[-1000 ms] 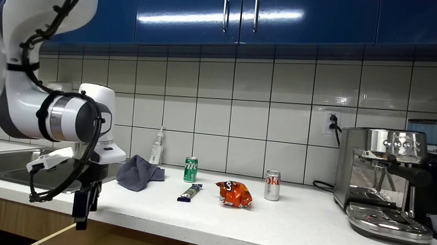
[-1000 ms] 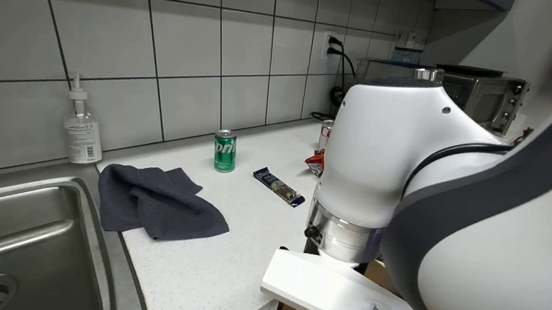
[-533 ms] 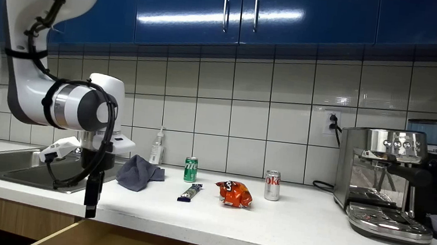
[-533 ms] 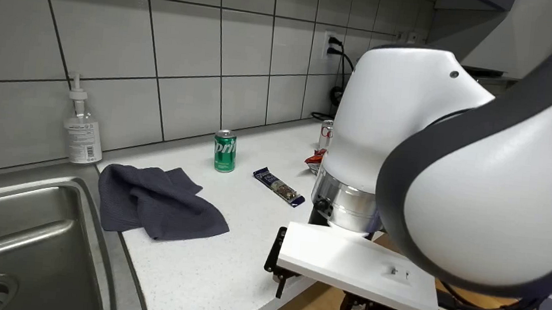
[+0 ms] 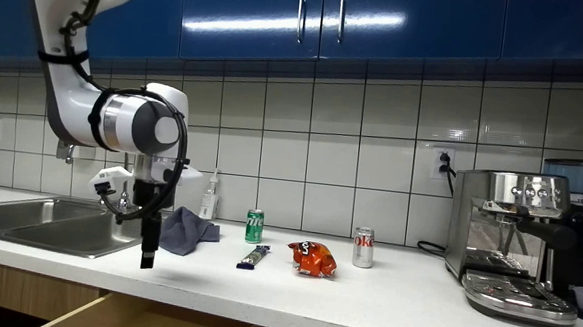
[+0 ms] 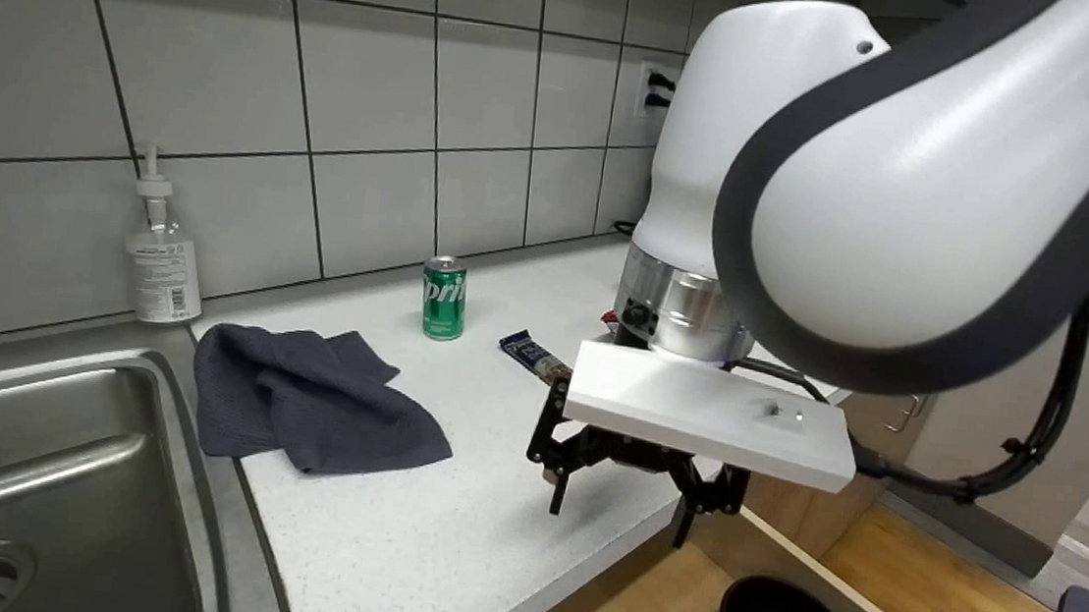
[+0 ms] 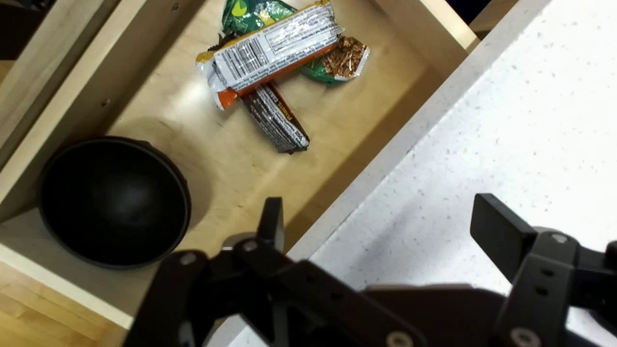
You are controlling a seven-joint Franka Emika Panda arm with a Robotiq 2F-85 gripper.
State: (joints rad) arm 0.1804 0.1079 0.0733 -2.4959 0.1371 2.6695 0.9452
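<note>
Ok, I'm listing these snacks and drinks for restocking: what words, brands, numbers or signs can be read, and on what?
"pri", on the green metal can
"oke", in red on the silver metal can
"PEANUT", on the slim brown bar wrapper; its other print is blurred
Too small or blurred: print on the white-and-orange bar wrapper, clear plastic pump bottle, crumpled orange bag and flat navy bar wrapper.

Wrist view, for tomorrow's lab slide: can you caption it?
Open gripper above a white counter's edge, with packaged snacks and a black bowl in the open drawer.

All views share the drawer, the wrist's from above.
</note>
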